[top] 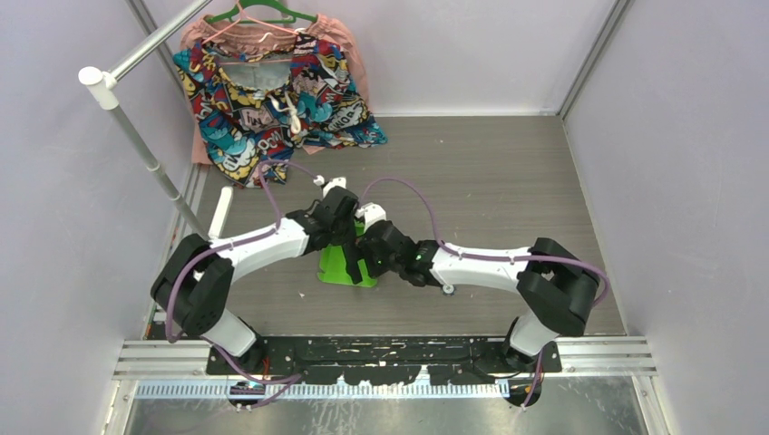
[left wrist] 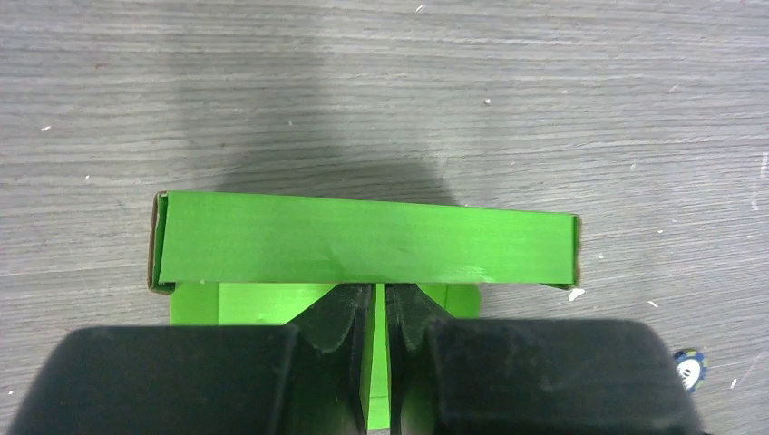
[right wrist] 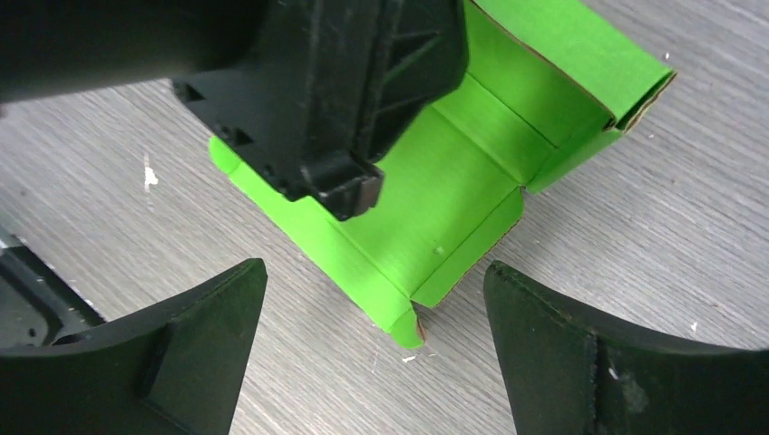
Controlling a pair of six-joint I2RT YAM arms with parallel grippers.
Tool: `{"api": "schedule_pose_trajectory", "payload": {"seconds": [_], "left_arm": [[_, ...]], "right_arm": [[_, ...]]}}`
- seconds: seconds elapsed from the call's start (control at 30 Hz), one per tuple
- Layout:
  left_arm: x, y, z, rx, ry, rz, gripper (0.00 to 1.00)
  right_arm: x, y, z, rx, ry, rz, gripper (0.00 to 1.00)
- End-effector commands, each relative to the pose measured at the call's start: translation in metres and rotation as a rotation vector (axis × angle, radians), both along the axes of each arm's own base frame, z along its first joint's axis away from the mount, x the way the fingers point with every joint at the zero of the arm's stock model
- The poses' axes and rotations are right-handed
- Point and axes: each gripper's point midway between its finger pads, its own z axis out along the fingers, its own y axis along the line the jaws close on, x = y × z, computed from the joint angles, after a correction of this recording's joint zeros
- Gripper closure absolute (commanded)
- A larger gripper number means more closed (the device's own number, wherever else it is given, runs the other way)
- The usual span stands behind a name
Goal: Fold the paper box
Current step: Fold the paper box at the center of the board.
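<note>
The lime-green paper box [top: 337, 269] lies partly folded on the grey wood-grain desk [top: 508, 181], with one long wall rolled up and its base panel flat. The left gripper [left wrist: 379, 304] stands right over the box, its jaws almost together with the box's base showing through the gap. The right gripper [right wrist: 374, 281] hovers just beside the box with its jaws spread wide, gripping nothing, and a corner of the box points into the gap. Well beyond the box, a comic-print garment [top: 272, 100] hangs on a green hanger [top: 263, 14].
</note>
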Motion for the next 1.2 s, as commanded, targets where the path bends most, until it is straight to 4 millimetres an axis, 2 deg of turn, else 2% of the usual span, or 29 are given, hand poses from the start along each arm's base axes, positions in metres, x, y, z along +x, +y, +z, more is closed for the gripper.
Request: {"api": "schedule_pose_trajectory", "payload": {"seconds": [0.0, 0.1, 0.17, 0.23, 0.3, 0.37, 0.5, 0.63, 0.77, 0.93, 1.17], "left_arm": [[0.007, -0.004, 0.018, -0.022, -0.077, 0.002, 0.90], [0.004, -0.001, 0.027, -0.037, -0.095, 0.002, 0.88], [0.001, -0.002, 0.033, -0.055, -0.104, -0.013, 0.85], [-0.002, -0.003, 0.039, -0.072, -0.115, -0.029, 0.82], [-0.005, 0.001, 0.044, -0.073, -0.127, -0.033, 0.79], [-0.011, 0.008, 0.047, -0.056, -0.123, -0.032, 0.78], [-0.022, 0.018, 0.052, -0.050, -0.125, -0.032, 0.79], [-0.032, 0.027, 0.050, -0.042, -0.127, -0.031, 0.99], [-0.040, 0.034, 0.035, -0.013, -0.093, -0.033, 1.00], [-0.047, 0.033, 0.006, 0.005, -0.045, -0.039, 1.00], [-0.040, 0.025, -0.024, 0.039, -0.009, -0.043, 1.00]], "right_arm": [[0.016, 0.024, 0.090, 0.218, -0.180, 0.010, 0.07], [0.015, 0.010, 0.106, 0.246, -0.199, -0.030, 0.15], [0.014, 0.001, 0.111, 0.260, -0.188, -0.049, 0.33], [0.015, -0.009, 0.111, 0.268, -0.172, -0.080, 0.57], [0.014, -0.015, 0.108, 0.276, -0.154, -0.093, 0.63], [0.014, -0.023, 0.101, 0.276, -0.121, -0.120, 0.79], [0.017, -0.035, 0.079, 0.302, -0.007, -0.169, 0.87], [0.013, -0.033, 0.052, 0.302, 0.106, -0.185, 0.91], [0.011, -0.033, 0.029, 0.298, 0.169, -0.220, 0.95], [0.004, -0.037, 0.003, 0.312, 0.239, -0.249, 0.96], [0.002, -0.033, -0.009, 0.328, 0.273, -0.248, 0.97]]}}
